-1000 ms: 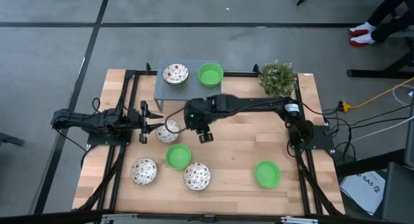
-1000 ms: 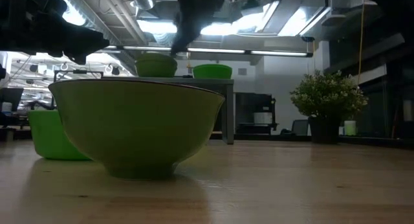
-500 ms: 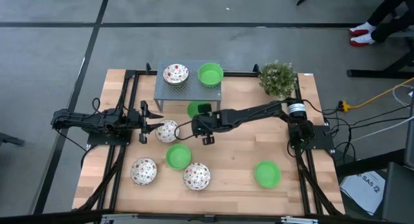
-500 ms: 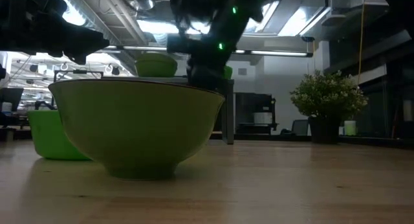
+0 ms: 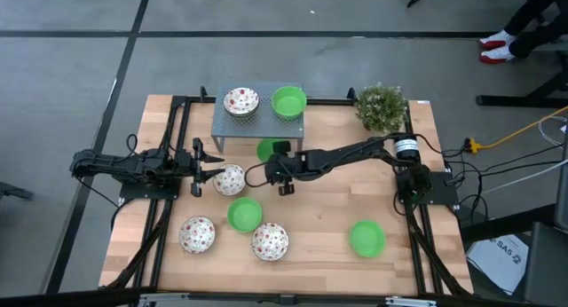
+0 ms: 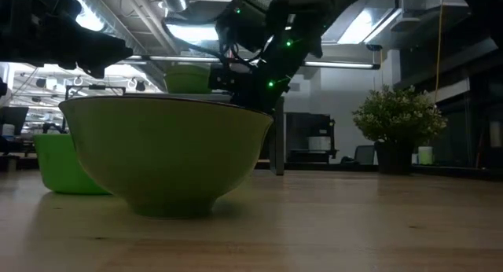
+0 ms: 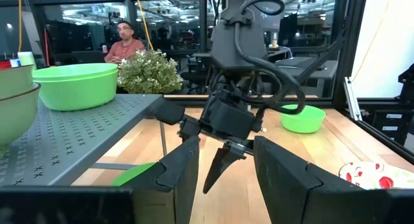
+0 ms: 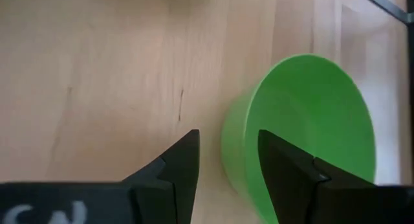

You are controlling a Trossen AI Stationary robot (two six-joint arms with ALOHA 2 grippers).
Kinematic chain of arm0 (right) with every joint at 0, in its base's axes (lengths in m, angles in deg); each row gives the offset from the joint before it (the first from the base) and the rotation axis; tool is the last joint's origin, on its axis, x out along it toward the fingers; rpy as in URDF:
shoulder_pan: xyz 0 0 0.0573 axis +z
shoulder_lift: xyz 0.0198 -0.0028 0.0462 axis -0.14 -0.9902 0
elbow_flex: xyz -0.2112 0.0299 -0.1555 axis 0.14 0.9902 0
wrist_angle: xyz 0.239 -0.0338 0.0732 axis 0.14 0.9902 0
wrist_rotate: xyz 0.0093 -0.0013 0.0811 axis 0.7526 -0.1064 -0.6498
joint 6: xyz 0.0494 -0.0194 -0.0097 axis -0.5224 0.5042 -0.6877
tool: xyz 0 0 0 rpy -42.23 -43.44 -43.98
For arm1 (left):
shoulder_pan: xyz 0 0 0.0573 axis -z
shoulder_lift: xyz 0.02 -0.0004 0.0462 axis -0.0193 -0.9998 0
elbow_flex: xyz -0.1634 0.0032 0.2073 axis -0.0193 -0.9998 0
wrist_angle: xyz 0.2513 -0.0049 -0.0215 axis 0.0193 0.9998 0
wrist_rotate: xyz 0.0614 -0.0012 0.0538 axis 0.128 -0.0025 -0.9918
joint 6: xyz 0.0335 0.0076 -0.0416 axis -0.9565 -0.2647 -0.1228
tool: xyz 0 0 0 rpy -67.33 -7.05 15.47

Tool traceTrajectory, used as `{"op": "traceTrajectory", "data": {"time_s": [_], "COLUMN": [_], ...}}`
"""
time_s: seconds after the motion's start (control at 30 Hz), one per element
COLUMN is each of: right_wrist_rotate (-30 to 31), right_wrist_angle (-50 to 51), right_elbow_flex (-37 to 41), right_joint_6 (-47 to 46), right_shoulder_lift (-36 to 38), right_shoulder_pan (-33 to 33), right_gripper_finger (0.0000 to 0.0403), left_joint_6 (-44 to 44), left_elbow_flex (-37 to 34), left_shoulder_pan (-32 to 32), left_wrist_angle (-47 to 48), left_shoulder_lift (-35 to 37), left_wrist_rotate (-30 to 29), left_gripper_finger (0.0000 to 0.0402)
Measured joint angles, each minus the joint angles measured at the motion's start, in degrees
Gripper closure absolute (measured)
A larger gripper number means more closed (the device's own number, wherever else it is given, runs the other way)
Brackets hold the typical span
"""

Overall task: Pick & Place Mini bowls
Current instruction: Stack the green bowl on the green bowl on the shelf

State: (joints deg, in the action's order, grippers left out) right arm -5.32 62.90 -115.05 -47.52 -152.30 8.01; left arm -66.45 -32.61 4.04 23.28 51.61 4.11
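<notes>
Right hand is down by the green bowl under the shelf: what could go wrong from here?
The right hand is open, one finger outside the green bowl, which stands upright; closing may push it away rather than grip it. The bowl lies beside the grey shelf, so a lift might clip the shelf's edge. The left hand waits near a speckled bowl, close to the right arm's path.

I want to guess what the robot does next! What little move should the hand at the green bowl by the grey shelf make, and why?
Probably the right hand should ease down a little and close. Its fingers are open, and the near wall of the green bowl sits between them, not yet pinched.
</notes>
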Motion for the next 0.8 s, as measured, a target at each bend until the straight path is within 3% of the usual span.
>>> {"op": "traceTrajectory", "data": {"time_s": [0.27,0.63,0.8], "right_wrist_rotate": [-5.32,-11.07,-14.02], "right_wrist_angle": [0.12,3.06,5.53], "right_elbow_flex": [-0.01,-0.04,-0.22], "right_joint_6": [-2.77,-3.22,-4.65], "right_shoulder_lift": [0.0,-0.04,0.19], "right_shoulder_pan": [-1.43,-1.56,0.08], "right_gripper_finger": [0.0258,0.0391,0.0385], "left_joint_6": [0.0,0.0,0.0], "left_elbow_flex": [-0.02,-0.01,-0.02], "left_shoulder_pan": [0.0,-0.01,0.0], "left_wrist_angle": [-0.02,0.0,-0.02], "left_shoulder_lift": [0.0,0.0,0.0], "left_wrist_rotate": [0.0,0.0,0.0], "left_gripper_finger": [0.0258,0.0258,0.0258]}}
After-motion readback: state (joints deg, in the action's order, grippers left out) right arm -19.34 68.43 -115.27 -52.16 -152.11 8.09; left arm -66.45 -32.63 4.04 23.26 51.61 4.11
